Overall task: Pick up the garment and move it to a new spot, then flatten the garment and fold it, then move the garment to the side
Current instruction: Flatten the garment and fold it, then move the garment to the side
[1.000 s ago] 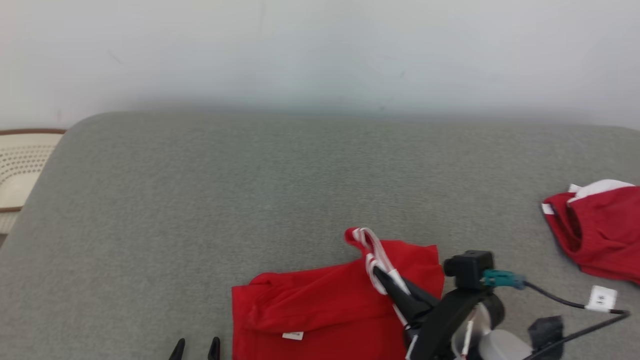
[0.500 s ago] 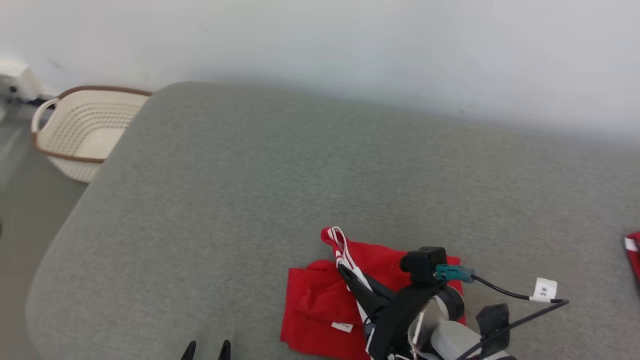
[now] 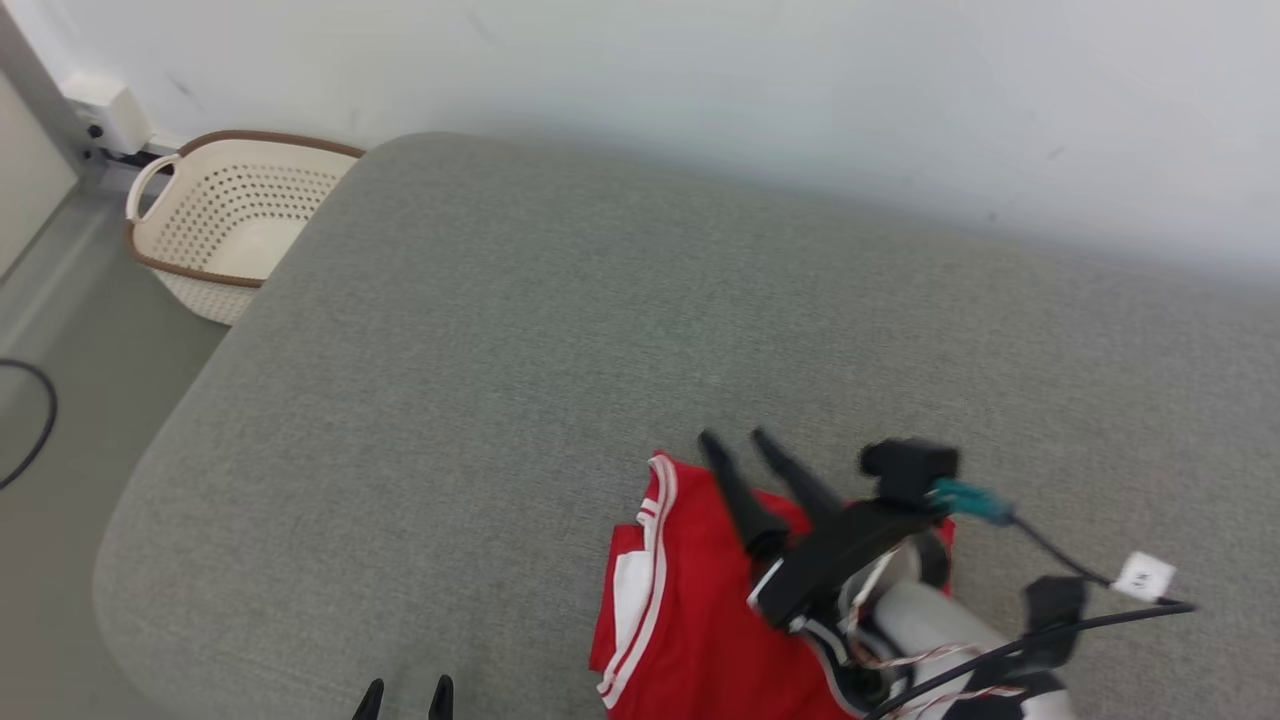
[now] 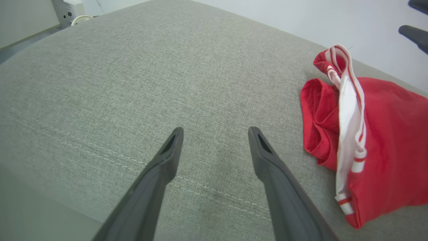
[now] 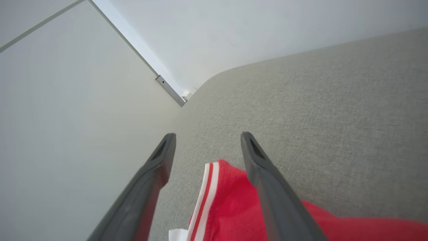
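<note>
Folded red jersey garment with red-and-white striped trim point(image 3: 690, 600) lies bunched on the grey woven-fabric padded surface point(image 3: 500, 350), near its front edge, right of centre. Right gripper point(image 3: 738, 442) is poised over the garment's far end, fingers spread wide, nothing held; cloth is visible below and between them, contact not confirmed. Left gripper point(image 4: 215, 130) is fully open and empty, above bare fabric left of the garment. Cream perforated plastic basket with brown rim point(image 3: 230, 220) stands on the floor by the far left corner.
</note>
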Controlling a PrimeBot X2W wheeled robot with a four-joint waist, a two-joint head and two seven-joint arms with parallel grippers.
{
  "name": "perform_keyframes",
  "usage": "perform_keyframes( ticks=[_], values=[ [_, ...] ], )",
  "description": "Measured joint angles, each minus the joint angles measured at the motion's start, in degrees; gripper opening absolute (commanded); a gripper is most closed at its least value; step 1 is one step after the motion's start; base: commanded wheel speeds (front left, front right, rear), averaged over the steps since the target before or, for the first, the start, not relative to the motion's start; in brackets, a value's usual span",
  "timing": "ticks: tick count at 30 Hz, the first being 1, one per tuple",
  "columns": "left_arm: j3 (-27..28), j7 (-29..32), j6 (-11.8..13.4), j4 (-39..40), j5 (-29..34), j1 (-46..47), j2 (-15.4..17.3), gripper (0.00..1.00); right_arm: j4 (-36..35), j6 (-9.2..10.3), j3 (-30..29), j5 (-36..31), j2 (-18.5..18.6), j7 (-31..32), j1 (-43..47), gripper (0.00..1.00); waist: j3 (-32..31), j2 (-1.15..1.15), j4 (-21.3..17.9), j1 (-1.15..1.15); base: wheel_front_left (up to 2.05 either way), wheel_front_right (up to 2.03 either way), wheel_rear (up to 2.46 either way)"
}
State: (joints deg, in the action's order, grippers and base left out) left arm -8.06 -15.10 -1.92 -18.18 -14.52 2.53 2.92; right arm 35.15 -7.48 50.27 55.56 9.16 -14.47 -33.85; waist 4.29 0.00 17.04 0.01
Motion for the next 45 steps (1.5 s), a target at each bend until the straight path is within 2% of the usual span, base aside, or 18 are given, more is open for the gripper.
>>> perform_keyframes(
  ticks=[7, 15, 22, 34, 35, 36, 37, 38, 45],
  values=[
    [0.8, 0.0, 0.3, 0.5, 0.2, 0.2, 0.0, 1.0, -5.3, 0.0, -10.6, -1.9, 5.4, -0.5, 3.9, 1.0, 0.3, 0.0, -3.2, 0.0, 0.0, 0.0, 0.0],
    [1.9, 0.0, 0.5, 1.3, 1.8, 0.3, 0.0, 1.0, -4.8, 0.0, -14.5, -5.7, 8.9, -0.5, 15.4, 1.0, 0.1, 0.0, -5.9, 0.0, 0.0, 0.0, 0.0],
    [2.2, 0.0, 1.1, 2.0, 3.4, 0.2, 0.0, 1.0, -2.5, 0.0, -11.5, -6.0, 8.0, -0.5, 18.6, 1.0, -0.3, 0.0, -6.0, 0.0, 0.0, 0.0, 0.0],
    [2.2, 0.0, 1.1, 4.8, 4.1, 0.2, 0.0, 1.0, 3.1, 0.0, -5.6, -5.3, 6.6, -0.3, 14.3, 1.0, 0.2, 0.0, -3.9, -0.01, 0.0, 0.0, 0.0],
    [2.1, 0.0, 1.1, 4.9, 4.1, 0.2, 0.0, 1.0, 3.3, 0.0, -5.0, -5.0, 6.6, -0.1, 13.9, 0.81, 0.2, 0.0, -3.8, -0.01, 0.0, 0.0, 0.0],
    [2.0, 0.0, 1.1, 5.0, 4.1, 0.2, 0.0, 1.0, 3.5, 0.0, -4.4, -4.8, 6.7, 0.1, 13.4, 0.4, 0.3, 0.0, -3.7, -0.01, 0.0, 0.0, 0.0],
    [2.0, 0.0, 1.2, 5.1, 4.1, 0.2, 0.0, 1.0, 3.7, 0.0, -4.0, -4.3, 6.7, 0.1, 13.2, 0.16, 0.4, 0.0, -3.7, -0.01, 0.0, 0.0, 0.0],
    [2.0, 0.0, 1.2, 5.1, 4.1, 0.2, 0.0, 1.0, 3.7, 0.0, -4.0, -4.3, 6.7, 0.1, 13.2, 0.0, 0.4, 0.0, -3.7, -0.01, 0.0, 0.0, 0.0],
    [2.0, 0.0, 1.6, 5.5, 4.4, 0.3, 0.0, 1.0, 5.8, -0.07, -3.6, -4.6, 7.6, -0.2, 11.4, 0.0, -0.2, 0.0, -4.7, -0.01, 0.0, 0.0, 0.0]
  ],
)
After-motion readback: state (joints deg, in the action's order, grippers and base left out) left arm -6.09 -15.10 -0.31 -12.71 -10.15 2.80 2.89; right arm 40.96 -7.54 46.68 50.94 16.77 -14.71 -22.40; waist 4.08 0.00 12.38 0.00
